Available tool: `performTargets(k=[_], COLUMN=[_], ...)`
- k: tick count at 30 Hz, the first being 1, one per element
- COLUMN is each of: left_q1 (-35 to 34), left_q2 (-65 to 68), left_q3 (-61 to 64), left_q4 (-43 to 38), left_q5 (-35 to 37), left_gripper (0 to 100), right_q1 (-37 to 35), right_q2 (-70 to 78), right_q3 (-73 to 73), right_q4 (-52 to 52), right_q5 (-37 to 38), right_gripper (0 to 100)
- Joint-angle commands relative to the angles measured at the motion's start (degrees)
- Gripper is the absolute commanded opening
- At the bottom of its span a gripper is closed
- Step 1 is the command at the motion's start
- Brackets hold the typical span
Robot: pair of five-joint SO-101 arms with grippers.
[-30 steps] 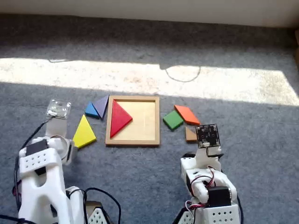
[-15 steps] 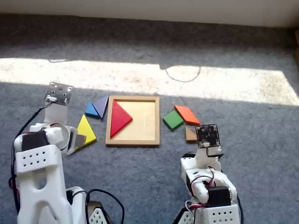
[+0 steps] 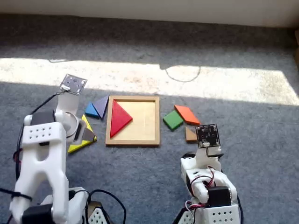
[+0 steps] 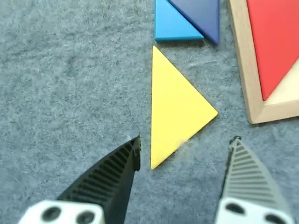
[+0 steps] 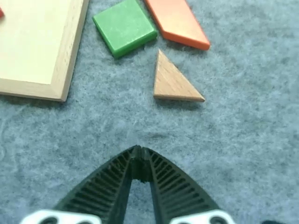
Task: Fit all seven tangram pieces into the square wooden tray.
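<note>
Left of tray [image 3: 133, 141]: three triangles, yellow [image 4: 175, 107], blue [image 4: 173, 23], purple [image 4: 198, 14]; left gripper [image 4: 186, 140] there too, jaws spread wide. Inside tray: one red triangle [image 3: 119, 117]. Right of tray: one green square [image 5: 124, 26], one orange parallelogram [image 5: 176, 21], one wooden triangle [image 5: 173, 84]; right gripper [image 5: 139, 149] there too, jaws pressed together.

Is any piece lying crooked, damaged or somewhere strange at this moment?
Nothing stands out. The red triangle lies flat in the tray; the other pieces, such as the yellow triangle and green square, lie flat and whole on the carpet.
</note>
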Motion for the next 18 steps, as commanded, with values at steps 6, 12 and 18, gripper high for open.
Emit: performTargets(k=[6,12,18], left_q1=[1.01,1.63,2.42], left_q2=[25.27,36.09,37.85], left_q3=[-16.75,-21.49,-23.96], left_q4=[0.53,0.62,2.37], left_q5=[0.53,3.08,3.78], left_gripper=[29,31,31], right_q1=[0.57,0.57,0.57], right_q2=[-0.75,-0.75,-0.75], right_q3=[5.41,5.41,5.41], right_q4=[0.13,0.13,0.13], right_q5=[0.44,0.44,0.44], right_gripper=[0.9,0.9,0.9])
